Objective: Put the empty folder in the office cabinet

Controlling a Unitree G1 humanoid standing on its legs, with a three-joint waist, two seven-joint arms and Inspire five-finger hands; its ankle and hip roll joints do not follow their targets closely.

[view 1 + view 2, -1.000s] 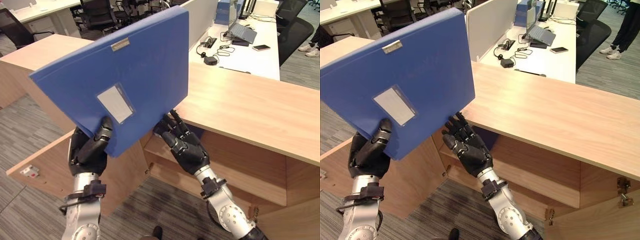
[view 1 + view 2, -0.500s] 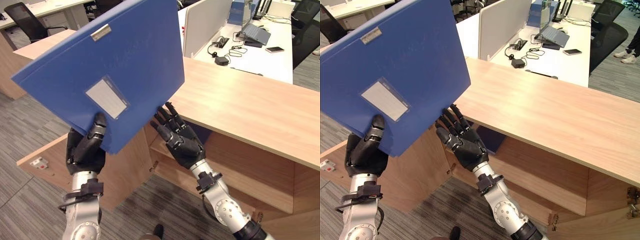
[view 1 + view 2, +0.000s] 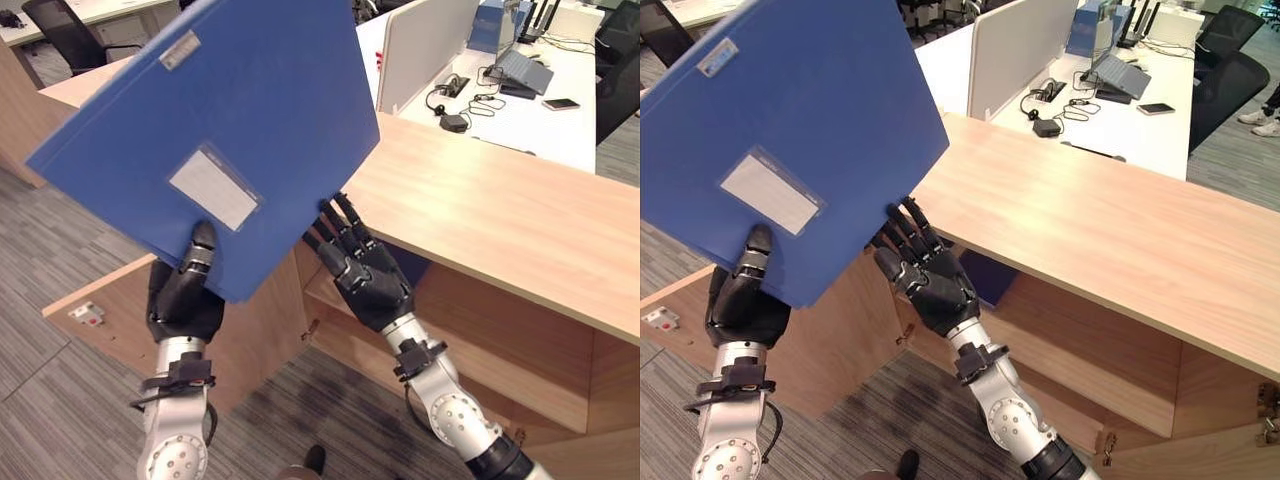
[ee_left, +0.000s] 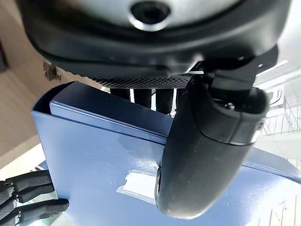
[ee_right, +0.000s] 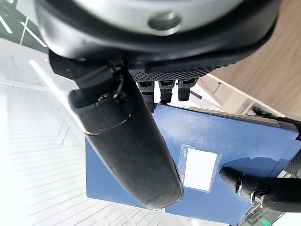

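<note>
A big blue folder (image 3: 240, 110) with a clear label pocket is held up, tilted, in front of the wooden counter. My left hand (image 3: 185, 295) grips its lower edge, thumb (image 4: 207, 155) pressed on the front and fingers behind. My right hand (image 3: 370, 285) is open, its straight fingers at the folder's lower right edge, on the front side. The office cabinet (image 3: 480, 340) stands open under the counter, below and to the right of the folder. In the right wrist view the folder (image 5: 235, 146) shows with the left thumb (image 5: 254, 188) on it.
The cabinet's open door (image 3: 110, 310) juts out at the lower left. A blue item (image 3: 985, 275) lies inside on the shelf. The wooden counter top (image 3: 500, 220) runs across the right. Behind it is a white desk (image 3: 520, 110) with a divider panel (image 3: 425, 45), laptop and cables.
The view has shifted. The folder now stands a little higher and closer, still pinched by the left hand, with the right hand's fingers staying at its lower edge.
</note>
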